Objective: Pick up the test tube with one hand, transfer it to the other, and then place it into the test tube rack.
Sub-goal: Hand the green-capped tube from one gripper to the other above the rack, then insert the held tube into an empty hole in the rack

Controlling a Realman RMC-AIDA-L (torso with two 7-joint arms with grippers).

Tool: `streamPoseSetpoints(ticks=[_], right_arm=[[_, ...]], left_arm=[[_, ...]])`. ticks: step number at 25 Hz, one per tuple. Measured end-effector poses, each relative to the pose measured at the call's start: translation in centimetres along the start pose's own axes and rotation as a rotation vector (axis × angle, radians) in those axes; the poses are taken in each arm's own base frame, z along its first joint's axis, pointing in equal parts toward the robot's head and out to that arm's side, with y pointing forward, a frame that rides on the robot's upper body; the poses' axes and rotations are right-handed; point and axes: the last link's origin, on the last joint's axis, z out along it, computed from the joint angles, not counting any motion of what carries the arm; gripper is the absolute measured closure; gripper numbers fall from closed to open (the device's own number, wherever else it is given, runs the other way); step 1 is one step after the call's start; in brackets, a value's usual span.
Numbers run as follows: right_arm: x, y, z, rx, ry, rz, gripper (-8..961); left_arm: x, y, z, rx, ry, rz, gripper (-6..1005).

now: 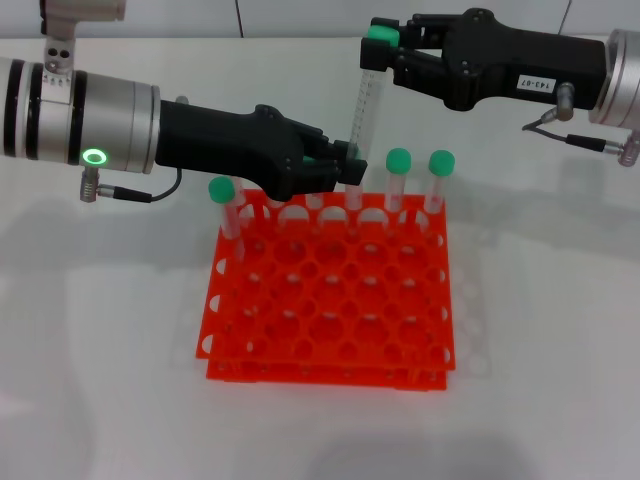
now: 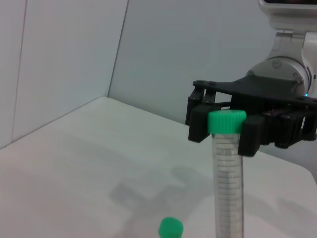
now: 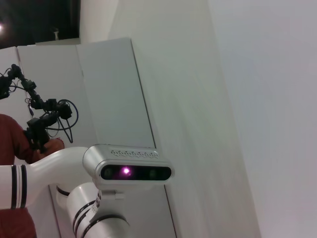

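The test tube [image 1: 367, 105], clear with a green cap, hangs tilted above the back edge of the orange-red test tube rack [image 1: 330, 300]. My left gripper [image 1: 345, 168], on the wrist with the green ring light, is shut on the tube's lower end. Coming from the right, my labelled right gripper [image 1: 383, 45] is shut on the green cap. In the left wrist view the test tube [image 2: 228, 178] stands upright, and the right gripper [image 2: 227, 128] has a finger against each side of the cap. The right wrist view shows none of this.
Three other capped tubes [image 1: 399, 175] [image 1: 441, 178] [image 1: 225, 205] stand in the rack's back row, more partly hidden behind my left gripper. One of their caps [image 2: 171, 228] shows in the left wrist view. The rack sits on a white table [image 1: 100, 350] against a pale wall.
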Motion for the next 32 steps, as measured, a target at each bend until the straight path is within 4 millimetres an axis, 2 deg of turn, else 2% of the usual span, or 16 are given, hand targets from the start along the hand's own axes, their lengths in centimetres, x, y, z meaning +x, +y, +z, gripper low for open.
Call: streamPoseSetpoints(ticks=[9, 14, 28, 32], right_arm=[[0.0, 0.1, 0.0, -0.008, -0.001, -0.001, 689], [0.1, 0.2, -0.1, -0.007, -0.001, 0.002, 689], [0.1, 0.3, -0.3, -0.010, -0.013, 0.009, 689], [0.1, 0.3, -0.4, -0.009, -0.014, 0.009, 689]], left_arm=[[0.0, 0.3, 0.1, -0.019, -0.009, -0.019, 645], [0.0, 0.5, 0.0, -0.036, -0.011, -0.025, 401], [-0.1, 0.1, -0.9, -0.006, -0.007, -0.048, 123], [0.1, -0.2, -1.8, 0.029, -0.003, -0.029, 123]])
